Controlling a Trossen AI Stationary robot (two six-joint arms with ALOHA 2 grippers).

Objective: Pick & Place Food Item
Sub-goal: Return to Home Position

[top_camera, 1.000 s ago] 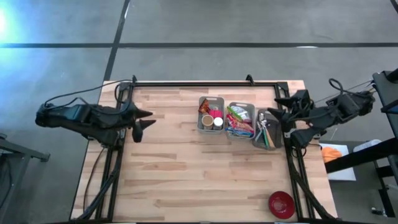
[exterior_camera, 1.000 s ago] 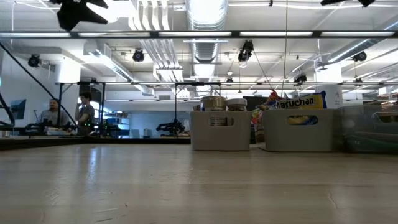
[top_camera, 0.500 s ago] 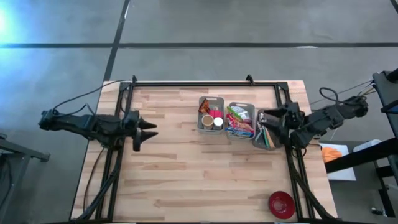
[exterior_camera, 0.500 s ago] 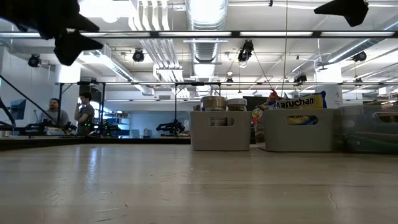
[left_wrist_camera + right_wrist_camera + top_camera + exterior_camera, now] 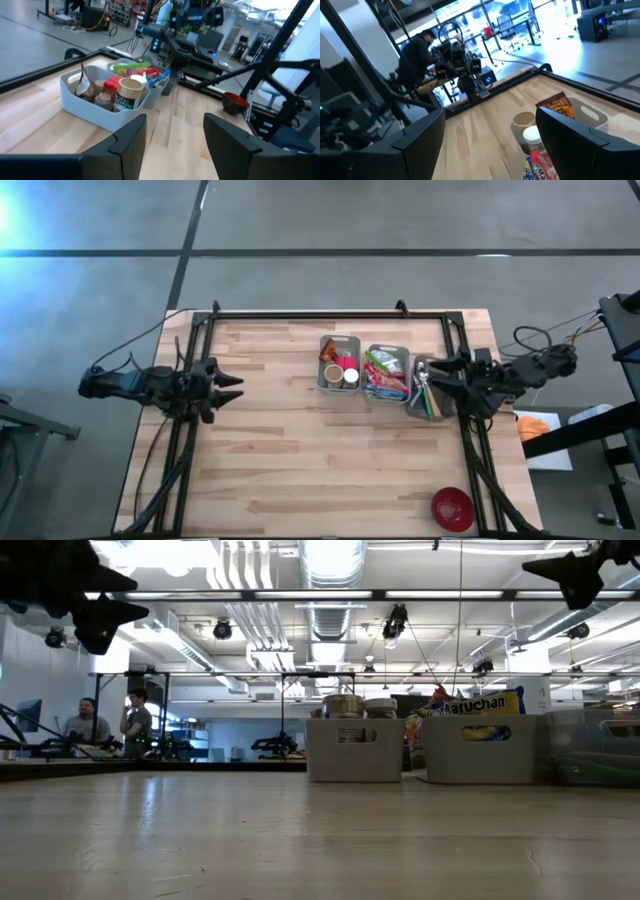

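Surface: mostly bare wood. The only loose thing on it is a red bowl at the near right corner.

Left arm is held high over the left edge. Left hand points toward the middle, fingers spread wide, nothing between them. Right arm lies over the right edge. Right hand hangs above the black bin, fingers also wide apart, nothing held.

Three bins stand side by side, right of centre and toward the far edge, each with its long axis running far to near. The left gray bin and middle gray bin touch or nearly touch. The black bin is next to them at the right edge.

In the left gray bin, the seasoning bag stands upright against the far wall, long axis vertical. The brown-lidded bottle also stands upright, lid up, beside other jars. The middle bin is packed with colourful packets lying along its length. In the black bin, the utensils lie lengthwise, far to near; can't tell which way the handles point.

Progress, as a judgement: sorting looks finished, since all the food sits in bins and none is loose on the surface. Only parking the arms remains. The red bowl is outside the bins; can't tell if it counts.
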